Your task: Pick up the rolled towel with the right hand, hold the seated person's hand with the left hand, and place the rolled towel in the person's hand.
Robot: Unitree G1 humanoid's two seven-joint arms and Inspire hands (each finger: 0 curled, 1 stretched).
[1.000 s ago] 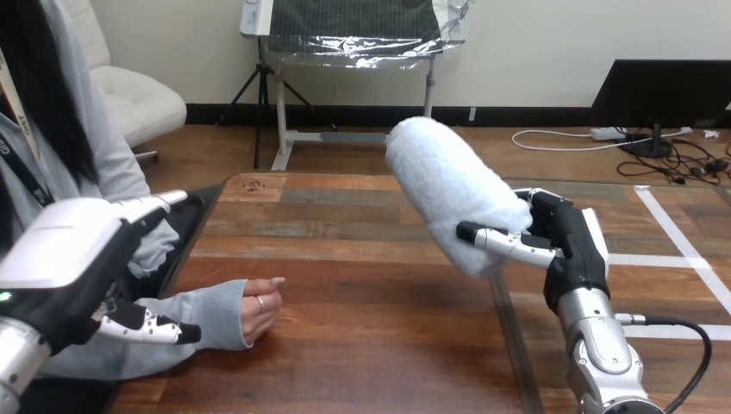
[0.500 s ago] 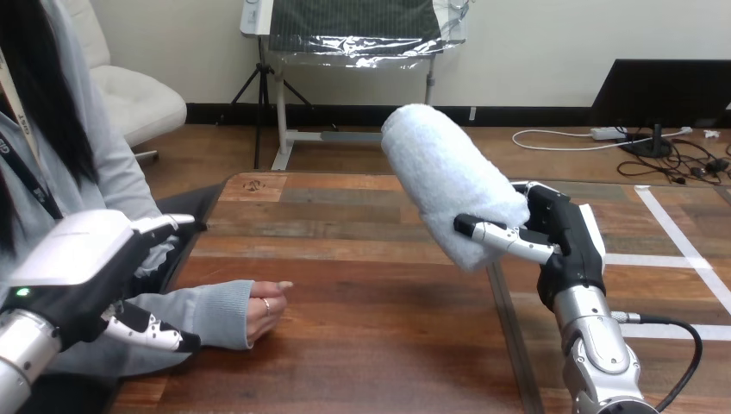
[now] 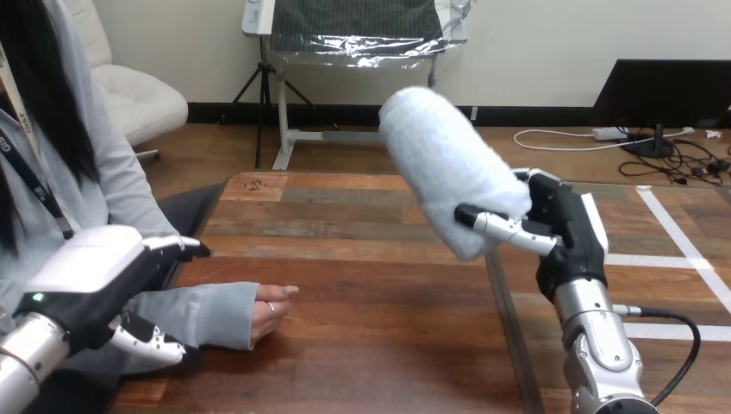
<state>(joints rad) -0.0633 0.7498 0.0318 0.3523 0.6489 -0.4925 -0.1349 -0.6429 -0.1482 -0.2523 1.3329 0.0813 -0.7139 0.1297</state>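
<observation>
Wooden desk (image 3: 371, 345) spans the foreground. Left hand (image 3: 90, 276): at the desk's left edge, left of the person's hand (image 3: 271, 312), over the grey sleeve (image 3: 203, 312). Fingers are extended and spread, one above the sleeve and others below it, gripping nothing; contact with the sleeve cannot be confirmed. Person's hand: resting on the desk, fingers loosely curled. Towel (image 3: 444, 164): white, rolled, raised clear of the desk, well to the right of the person's hand and above it, tilted with its upper end leaning left. Right hand (image 3: 565, 228): well apart to the right of the person's hand, closed round the towel's lower end, one finger lying across its front.
</observation>
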